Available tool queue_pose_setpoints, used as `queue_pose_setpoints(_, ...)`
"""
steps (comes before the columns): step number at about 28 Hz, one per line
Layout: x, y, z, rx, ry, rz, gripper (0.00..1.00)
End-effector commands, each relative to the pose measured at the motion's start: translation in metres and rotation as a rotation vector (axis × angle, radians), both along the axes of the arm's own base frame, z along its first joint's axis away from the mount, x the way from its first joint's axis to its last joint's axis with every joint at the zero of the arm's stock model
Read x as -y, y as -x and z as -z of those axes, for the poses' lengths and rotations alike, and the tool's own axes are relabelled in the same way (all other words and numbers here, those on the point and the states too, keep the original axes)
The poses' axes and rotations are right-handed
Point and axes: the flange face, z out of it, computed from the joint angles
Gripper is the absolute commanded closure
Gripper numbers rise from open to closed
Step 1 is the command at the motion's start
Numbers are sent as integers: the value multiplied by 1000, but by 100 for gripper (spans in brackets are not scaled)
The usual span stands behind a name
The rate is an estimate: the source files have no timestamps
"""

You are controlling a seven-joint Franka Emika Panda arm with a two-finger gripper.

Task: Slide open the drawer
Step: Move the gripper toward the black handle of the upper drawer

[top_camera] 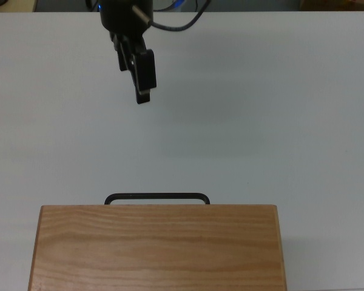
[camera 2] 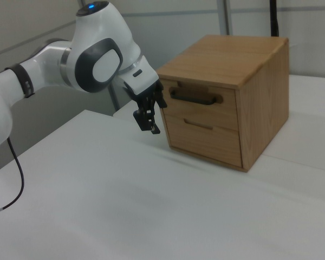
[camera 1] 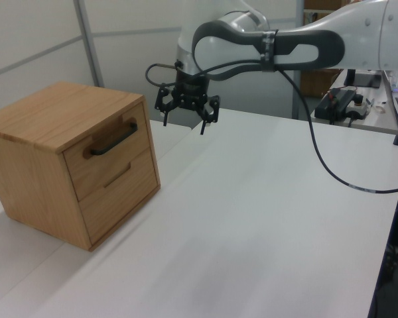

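While hanging above the white table (camera 1: 265,212), spread wide and empty: one gripper (camera 1: 184,116). One wooden cabinet (camera 1: 46,126), two fronts; upper drawer (camera 1: 109,156) shut, one black handle (camera 1: 113,140), well apart.

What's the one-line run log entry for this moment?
stage: approach | gripper: open, in air, empty | drawer: shut | handle: untouched, gripper short of it | contact: none
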Motion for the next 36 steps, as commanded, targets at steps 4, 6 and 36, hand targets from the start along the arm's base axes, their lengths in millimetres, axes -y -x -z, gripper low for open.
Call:
queue_pose_setpoints(4, -16, -40, 7, 86, -47, 110, 0)
queue_pose_setpoints(6, -19, -49, 10, 111, -47, 114, 0)
queue_pose_setpoints(36, -39, -119, 59, 320, 12, 123, 28)
